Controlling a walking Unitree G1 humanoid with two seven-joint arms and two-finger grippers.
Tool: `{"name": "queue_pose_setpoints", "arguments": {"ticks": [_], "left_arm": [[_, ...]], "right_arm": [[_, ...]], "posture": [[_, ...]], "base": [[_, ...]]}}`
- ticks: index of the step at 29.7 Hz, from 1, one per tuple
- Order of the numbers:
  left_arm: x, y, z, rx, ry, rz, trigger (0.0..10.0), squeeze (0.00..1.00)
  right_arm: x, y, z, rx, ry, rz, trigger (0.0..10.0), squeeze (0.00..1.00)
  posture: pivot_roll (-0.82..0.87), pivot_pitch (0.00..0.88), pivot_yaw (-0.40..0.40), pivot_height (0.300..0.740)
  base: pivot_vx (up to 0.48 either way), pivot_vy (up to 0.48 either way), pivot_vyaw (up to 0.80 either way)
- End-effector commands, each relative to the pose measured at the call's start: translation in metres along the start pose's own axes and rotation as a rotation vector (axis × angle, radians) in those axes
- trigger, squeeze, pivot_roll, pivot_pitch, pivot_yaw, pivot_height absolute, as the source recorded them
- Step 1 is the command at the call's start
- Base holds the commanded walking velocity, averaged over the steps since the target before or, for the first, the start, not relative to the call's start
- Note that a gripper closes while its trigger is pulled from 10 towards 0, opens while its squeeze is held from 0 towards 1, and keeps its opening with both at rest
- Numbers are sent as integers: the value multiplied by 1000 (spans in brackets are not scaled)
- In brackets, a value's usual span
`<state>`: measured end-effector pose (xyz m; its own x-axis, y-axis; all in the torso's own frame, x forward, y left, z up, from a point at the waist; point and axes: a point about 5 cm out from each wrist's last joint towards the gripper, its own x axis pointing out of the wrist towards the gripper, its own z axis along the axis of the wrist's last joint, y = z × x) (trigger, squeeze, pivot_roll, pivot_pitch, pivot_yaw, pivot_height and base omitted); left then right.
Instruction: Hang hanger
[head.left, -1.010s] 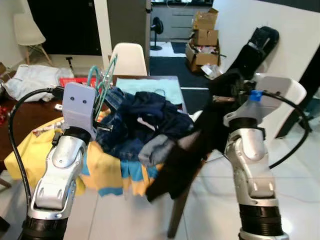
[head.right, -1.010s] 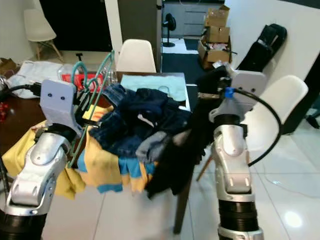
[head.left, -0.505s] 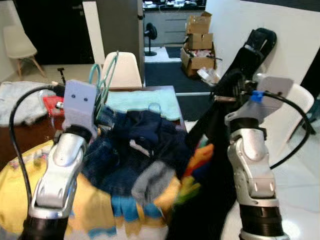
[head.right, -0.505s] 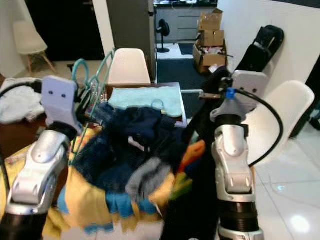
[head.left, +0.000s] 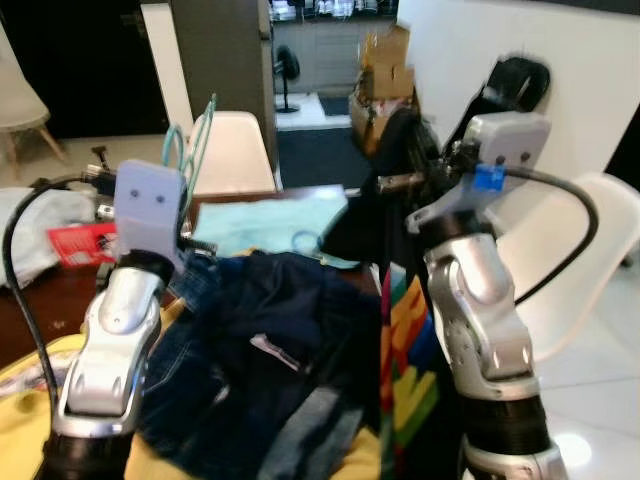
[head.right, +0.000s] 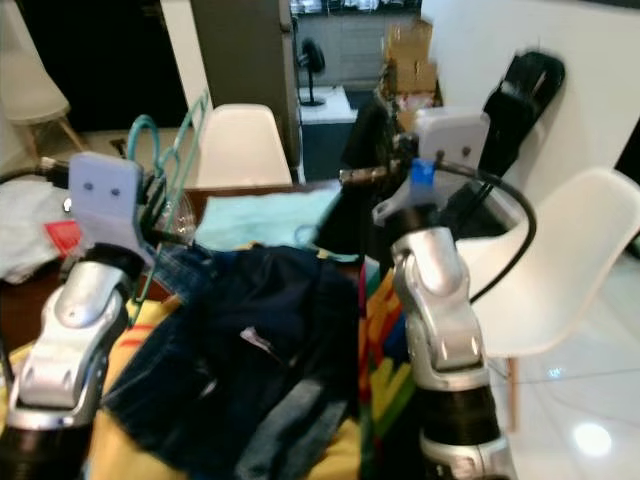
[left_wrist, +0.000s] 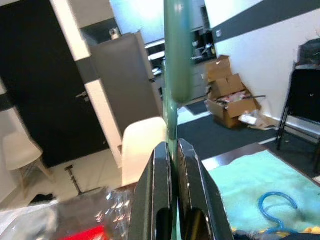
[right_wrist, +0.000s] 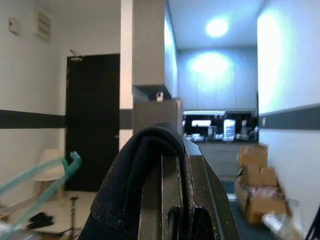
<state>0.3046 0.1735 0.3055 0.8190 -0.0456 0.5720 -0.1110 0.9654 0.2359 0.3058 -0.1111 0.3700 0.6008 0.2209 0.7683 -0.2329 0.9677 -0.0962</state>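
The hanger (head.left: 198, 140) is a thin teal-green plastic one, held up above the near-left part of the table (head.left: 60, 300). Its long axis runs roughly upright with a slight tilt, and the curved hook sits at the top, just beside the white chair (head.left: 235, 150) behind the table. More than one teal bar shows, so it may be a small bundle; I cannot tell the count.

The left gripper (left_wrist: 171, 150) has its two black fingers pressed together on the hanger's slim stem, which rises straight out from between the tips.

The right gripper (right_wrist: 172, 150) is raised above the table's right edge, fingers closed, with a black garment (right_wrist: 135, 175) draped over and around them. That garment hangs down past the table edge and has a bright multicoloured print (head.left: 410, 360).

On the table: a heap of dark blue clothes (head.left: 270, 350) in the middle, a yellow cloth (head.left: 30, 420) under it at the near-left, and a pale turquoise towel (head.left: 265, 220) at the far side with a blue hook (left_wrist: 272, 210) lying on it. A second white chair (head.right: 570, 260) stands right of the table. Cardboard boxes (left_wrist: 230, 95) are stacked well beyond the table.
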Motion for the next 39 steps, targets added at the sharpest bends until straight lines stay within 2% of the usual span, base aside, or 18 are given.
{"name": "queue_pose_setpoints", "arguments": {"ticks": [1,10,13,19,20,21,22,23,25,29,30,31,32,33,36,37,38,39], "left_arm": [[-3,4,2,33,-16,10,10000,0],[-6,3,1,30,-13,13,10000,0],[-6,4,2,18,-15,25,10000,0],[-5,6,3,11,-19,42,10000,0],[-3,14,6,38,-40,114,10000,0],[-3,14,6,38,-40,114,10000,0],[0,26,11,72,-60,208,10000,0],[0,26,11,72,-60,208,10000,0],[1,47,24,205,-120,380,10000,0],[1,47,24,205,-120,380,10000,0],[2,58,37,338,-171,453,10000,0],[1,66,56,454,-262,497,10000,0],[1,66,56,454,-262,497,10000,0],[0,70,70,522,-327,514,10000,0],[0,70,70,522,-327,514,10000,0],[0,71,78,562,-364,508,10000,0],[0,71,78,562,-364,508,10000,0],[1,64,68,499,-294,416,10000,0]], "right_arm": [[1,8,4,18,-31,33,10000,0],[11,7,7,-15,-46,45,10000,0],[18,12,11,5,-65,98,10000,0],[23,14,16,36,-84,115,10000,0],[37,19,30,85,-146,143,10000,0],[37,19,30,85,-146,143,10000,0],[52,27,44,123,-214,182,10000,0],[52,27,44,123,-214,182,10000,0],[75,42,64,169,-320,208,10000,0],[75,42,64,169,-320,208,10000,0],[87,44,73,176,-370,138,10000,0],[96,42,84,204,-427,58,10000,0],[96,42,84,204,-427,58,10000,0],[102,41,93,227,-466,13,10000,0],[102,41,93,227,-466,13,10000,0],[105,44,96,245,-479,5,10000,0],[105,44,96,245,-479,5,10000,0],[101,65,70,235,-367,117,10000,0]], "posture": [[0,137,-19,740],[-2,141,-31,740],[-4,141,-38,740],[-5,141,-41,740],[-7,141,-46,740],[-7,141,-46,740],[-10,140,-50,740],[-10,140,-50,740],[0,141,-65,740],[0,141,-65,740],[18,143,-78,740],[40,149,-93,740],[40,149,-93,740],[45,150,-94,740],[45,150,-94,740],[54,153,-99,740],[54,153,-99,740],[45,163,-97,740]], "base": [[0,0,0],[0,0,0],[0,0,0],[0,0,0],[0,0,0],[0,0,0],[0,0,0],[0,0,0],[0,0,0],[0,0,0],[0,0,0],[0,0,0],[0,0,0],[0,0,0],[0,0,0],[0,0,0],[0,0,0],[0,0,0]]}}
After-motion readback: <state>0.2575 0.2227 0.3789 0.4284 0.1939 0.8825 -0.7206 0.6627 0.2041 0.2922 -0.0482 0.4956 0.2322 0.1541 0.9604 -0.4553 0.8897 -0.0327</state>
